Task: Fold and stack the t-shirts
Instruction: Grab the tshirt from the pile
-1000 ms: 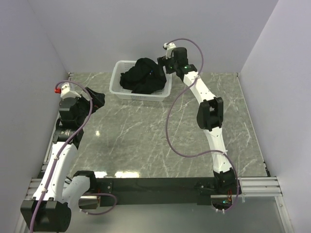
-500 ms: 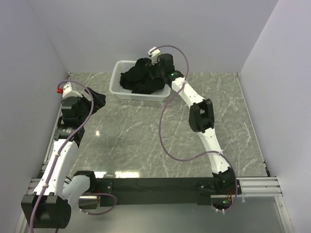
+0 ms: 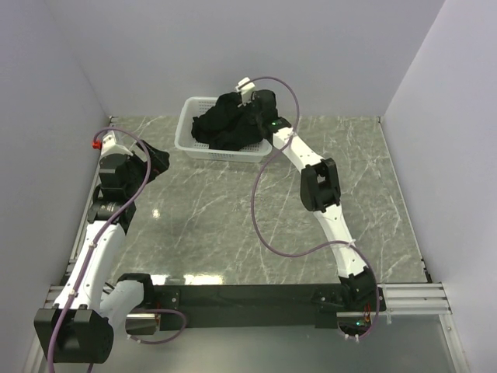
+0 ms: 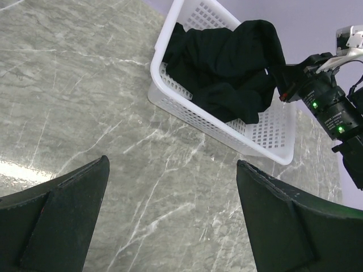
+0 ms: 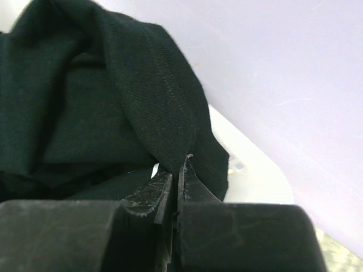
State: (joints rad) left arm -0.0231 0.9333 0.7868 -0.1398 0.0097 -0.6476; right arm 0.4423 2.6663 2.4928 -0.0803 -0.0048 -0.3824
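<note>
Over the last second I've watched my right gripper [image 3: 247, 99] swing left, from just off the far right corner of the basket [image 3: 185, 134] to a spot above that corner, where it now sits against the top of the black t-shirts [image 3: 221, 128]. Most of that sweep came in the first half second, with only a small nudge further since. The right arm [image 3: 320, 185] followed, its elbow shifting left and the forearm now angling across toward the heap.
</note>
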